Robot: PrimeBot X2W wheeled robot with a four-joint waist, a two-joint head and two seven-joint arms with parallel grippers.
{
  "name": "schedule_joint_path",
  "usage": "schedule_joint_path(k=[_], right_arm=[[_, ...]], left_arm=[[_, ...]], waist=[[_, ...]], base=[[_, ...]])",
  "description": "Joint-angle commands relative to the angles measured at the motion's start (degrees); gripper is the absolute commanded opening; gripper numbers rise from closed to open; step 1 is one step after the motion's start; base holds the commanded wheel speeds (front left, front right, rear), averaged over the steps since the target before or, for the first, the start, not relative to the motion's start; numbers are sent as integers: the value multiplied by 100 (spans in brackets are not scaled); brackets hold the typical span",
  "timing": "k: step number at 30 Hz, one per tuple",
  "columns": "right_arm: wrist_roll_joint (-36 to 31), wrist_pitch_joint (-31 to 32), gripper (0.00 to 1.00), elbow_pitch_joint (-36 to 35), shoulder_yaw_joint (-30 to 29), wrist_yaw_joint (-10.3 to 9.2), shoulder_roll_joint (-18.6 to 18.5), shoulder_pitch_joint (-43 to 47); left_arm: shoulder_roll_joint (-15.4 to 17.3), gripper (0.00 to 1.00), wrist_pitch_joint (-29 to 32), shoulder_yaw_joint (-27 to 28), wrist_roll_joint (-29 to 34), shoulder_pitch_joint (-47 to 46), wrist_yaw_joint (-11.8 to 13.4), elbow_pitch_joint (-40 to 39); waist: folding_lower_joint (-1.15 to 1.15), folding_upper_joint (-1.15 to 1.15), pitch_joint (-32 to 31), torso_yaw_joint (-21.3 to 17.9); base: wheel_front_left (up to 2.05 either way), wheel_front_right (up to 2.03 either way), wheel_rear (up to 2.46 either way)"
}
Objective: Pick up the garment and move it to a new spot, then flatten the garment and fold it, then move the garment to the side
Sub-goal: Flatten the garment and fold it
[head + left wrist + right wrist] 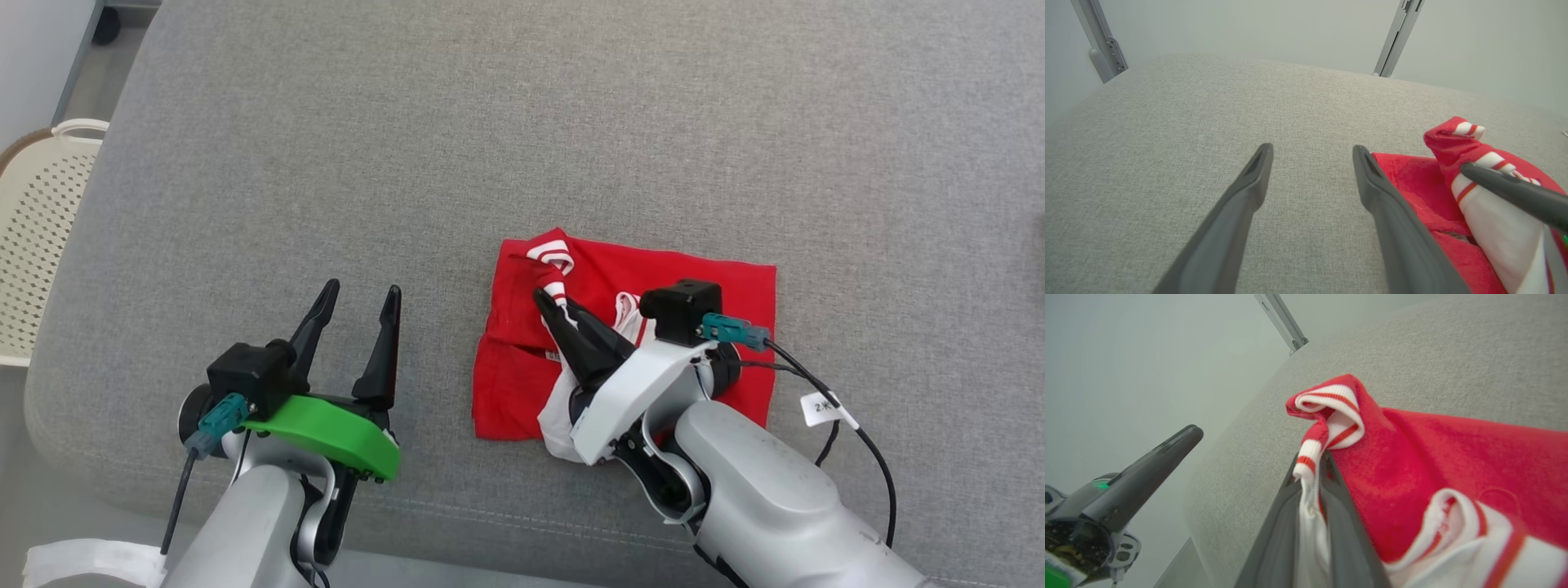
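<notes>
Your right claw [555,302] is pinched tight on the striped cuff [1327,416] of the soft red-and-white cloth garment [710,282]. The garment lies roughly folded on the big grey fabric cushion [490,122], near the front edge. Your left claw [362,291] hangs wide open and holds nothing. Your right arm hides part of the garment.

Left tool [362,287] spread, fingers upward; right tool [550,299] pinched together, angled left.
</notes>
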Motion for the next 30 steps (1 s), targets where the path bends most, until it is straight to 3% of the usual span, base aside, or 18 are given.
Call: schedule_joint_path(k=[1,3,4,12,16,23,30], right_arm=[[99,-68,31,79,102,1,-5,-116],[168,-123,92,156,214,1,-7,-198],[205,-149,100,186,274,1,-7,-236],[381,-282,100,-329,994,1,-6,-345],[8,-321,100,-773,1007,1,-18,-221],[-1100,-326,100,-1353,30,1,-93,306],[-1880,-328,100,-1911,-1489,1,-205,1100]], left_arm=[[-30,100,-29,-5,35,-108,-26,11],[-30,100,-31,-6,28,-108,-34,29],[-30,100,-31,-3,23,-111,-36,39],[8,100,-37,46,36,-71,-7,72],[46,100,-40,106,54,-59,55,40],[141,100,-36,261,80,71,221,-93],[238,100,-37,535,37,243,380,-363]], waist=[[0,0,23,19],[0,0,32,28],[0,0,37,28],[0,0,-43,-112],[0,0,-112,-256],[0,0,-281,-486],[0,0,-432,-660]], base=[[0,0,0],[0,0,0],[0,0,0],[0,0,0],[0,0,0],[0,0,0],[0,0,0]])
